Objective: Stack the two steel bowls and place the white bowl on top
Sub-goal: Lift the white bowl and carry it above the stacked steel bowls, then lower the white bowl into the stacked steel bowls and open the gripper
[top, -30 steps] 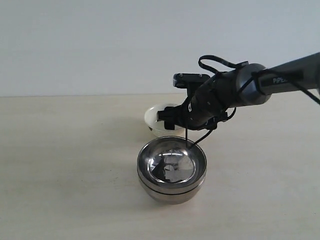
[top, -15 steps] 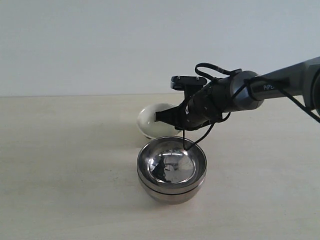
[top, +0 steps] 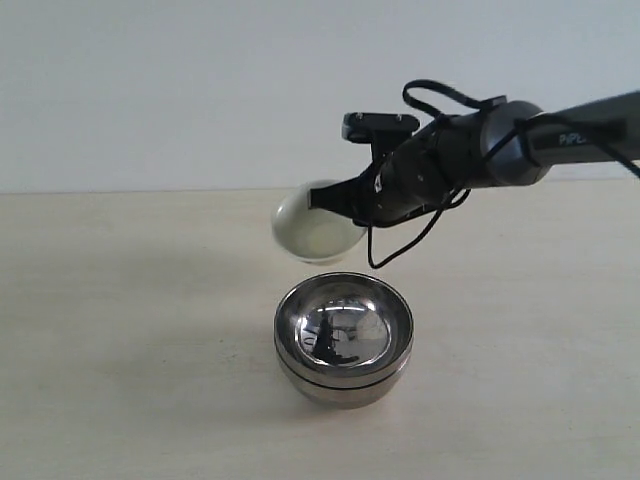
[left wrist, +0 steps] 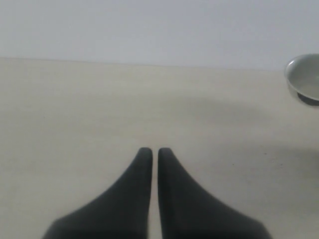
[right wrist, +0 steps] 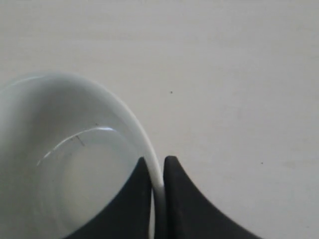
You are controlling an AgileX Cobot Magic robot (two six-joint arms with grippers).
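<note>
Exterior view: two steel bowls (top: pixel 343 340) nested one inside the other, upright, on the table (top: pixel 130 330) at lower centre of frame; inner bowl's mirror interior open to the camera, a dark seam showing between the two rims. White bowl (top: pixel 312 224) sits above and slightly left of the stack, at centre frame, clear of the tabletop and apart from the steel rims; tilted, open mouth facing the camera. Right gripper (top: pixel 333 198) reaches in from the upper right on its dark arm (top: pixel 500 155) and meets the white bowl at its upper right rim; a black cable (top: pixel 400 245) loops down beneath the wrist. Right wrist view: jaws pinched on the bowl wall, one finger (right wrist: pixel 135 194) inside the bowl, the other outside, white rim running between them. Left wrist view: left gripper (left wrist: pixel 150 152) over bare tabletop, jaws drawn together with only a thin slit between them, holding nothing; white bowl partly visible at the frame edge, well apart from it.
</note>
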